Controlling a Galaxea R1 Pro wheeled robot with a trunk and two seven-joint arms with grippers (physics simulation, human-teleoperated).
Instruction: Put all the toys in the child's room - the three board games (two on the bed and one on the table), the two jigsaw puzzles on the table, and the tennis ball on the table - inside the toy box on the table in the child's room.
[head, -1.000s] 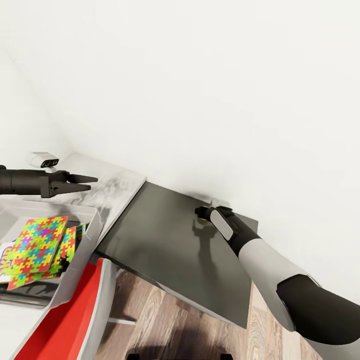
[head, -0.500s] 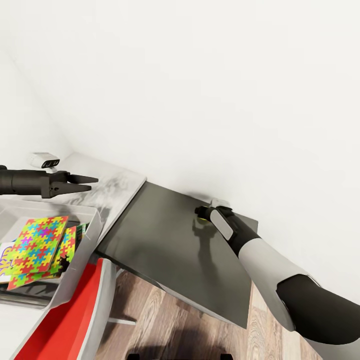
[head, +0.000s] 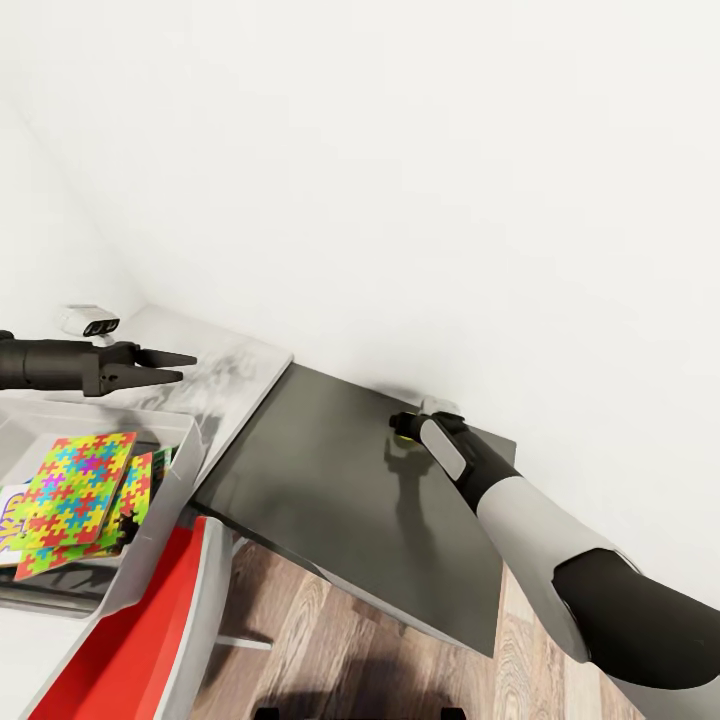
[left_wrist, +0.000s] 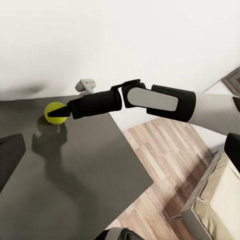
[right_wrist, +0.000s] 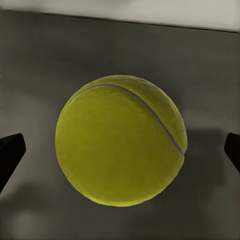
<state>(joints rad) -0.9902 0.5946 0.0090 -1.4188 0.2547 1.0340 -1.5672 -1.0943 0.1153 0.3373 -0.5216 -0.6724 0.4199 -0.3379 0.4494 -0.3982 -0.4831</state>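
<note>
A: Where is the tennis ball (right_wrist: 121, 140) relative to the right gripper (left_wrist: 64, 113)?

B: Straight ahead of it, on the dark desk (head: 340, 490) near the wall. In the right wrist view the ball sits centred between the two finger tips, which stand spread wide at either side, apart from it. In the left wrist view a finger reaches almost to the ball's far side, though I cannot tell if they touch.

A: And the left gripper (head: 175, 366)?

B: Well away from the ball, hovering over the marble surface just beyond the toy box (head: 150, 555), fingers spread wide around nothing. The box already holds the jigsaw puzzles (head: 80, 487).

A: So the right arm is nearer.

B: By far. I'd judge it needs no push forward along its own axis before closing; being round, the ball could roll toward the wall if nudged.
</note>
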